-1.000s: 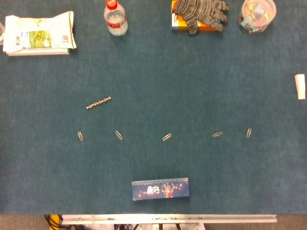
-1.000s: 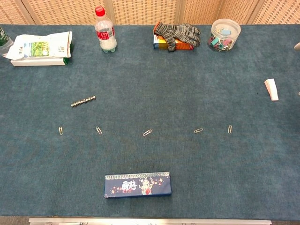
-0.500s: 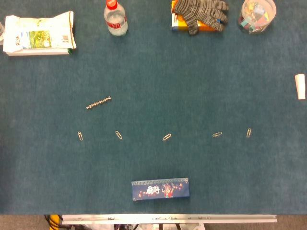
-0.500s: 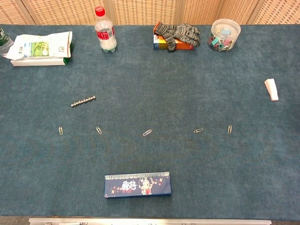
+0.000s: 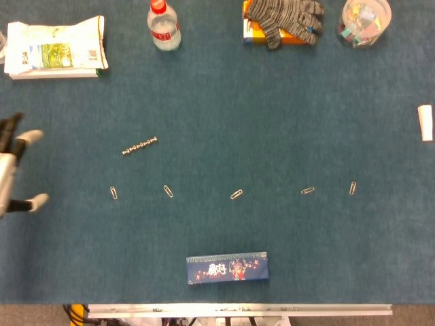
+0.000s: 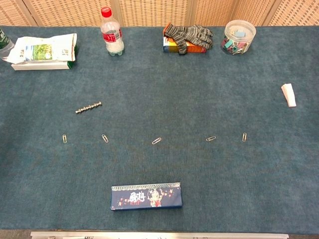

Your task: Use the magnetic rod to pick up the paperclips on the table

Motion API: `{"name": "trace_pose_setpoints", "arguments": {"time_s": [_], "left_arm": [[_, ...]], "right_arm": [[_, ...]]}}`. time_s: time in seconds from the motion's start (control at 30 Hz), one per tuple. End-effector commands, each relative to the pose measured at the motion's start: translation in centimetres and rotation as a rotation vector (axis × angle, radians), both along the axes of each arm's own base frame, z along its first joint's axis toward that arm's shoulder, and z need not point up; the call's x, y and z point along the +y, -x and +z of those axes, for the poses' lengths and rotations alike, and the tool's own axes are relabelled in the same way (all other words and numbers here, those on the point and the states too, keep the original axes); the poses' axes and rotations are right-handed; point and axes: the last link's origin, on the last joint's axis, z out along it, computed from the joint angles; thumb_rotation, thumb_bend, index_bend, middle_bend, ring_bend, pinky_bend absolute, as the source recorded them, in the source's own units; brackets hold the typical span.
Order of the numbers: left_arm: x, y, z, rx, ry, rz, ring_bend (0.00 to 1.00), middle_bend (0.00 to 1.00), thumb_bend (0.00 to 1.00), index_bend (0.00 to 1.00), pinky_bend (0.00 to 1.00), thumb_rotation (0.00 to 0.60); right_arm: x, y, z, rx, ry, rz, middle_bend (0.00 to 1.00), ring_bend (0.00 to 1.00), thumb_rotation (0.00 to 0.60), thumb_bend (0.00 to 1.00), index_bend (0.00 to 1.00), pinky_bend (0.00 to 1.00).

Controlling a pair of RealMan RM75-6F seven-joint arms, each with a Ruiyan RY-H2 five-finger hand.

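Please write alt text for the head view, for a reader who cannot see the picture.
A robot's left hand, fingers apart and holding nothing, shows at the left edge of a blue-carpeted table, where a beaded magnetic rod lies above a row of five paperclips. A dark blue box sits near the front edge; a bottle and gloves stand at the back.

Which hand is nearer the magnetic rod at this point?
Left. The left hand shows at the table's left edge in the head view, holding nothing, to the left of the magnetic rod. Neither view shows the right hand.
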Motion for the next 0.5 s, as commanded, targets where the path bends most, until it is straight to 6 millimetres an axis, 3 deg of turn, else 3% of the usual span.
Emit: {"name": "trace_pose_setpoints", "arguments": {"time_s": [0.03, 0.5], "left_arm": [[1.2, -1.3, -2.2, -0.018, 0.072, -0.005, 0.00, 0.00, 0.06, 0.16, 0.05, 0.600], [6.0, -4.1, -7.9, 0.020, 0.153, -0.026, 0.00, 0.00, 0.03, 0.05, 0.05, 0.600]], "right_arm": [[0.1, 0.0, 0.2, -0.002, 0.006, 0.000, 0.24, 0.18, 0.600, 0.04, 0.26, 0.30], [0.0, 0.2, 0.8, -0.015, 0.013, -0.006, 0.24, 0.18, 0.600, 0.04, 0.26, 0.30]]}}
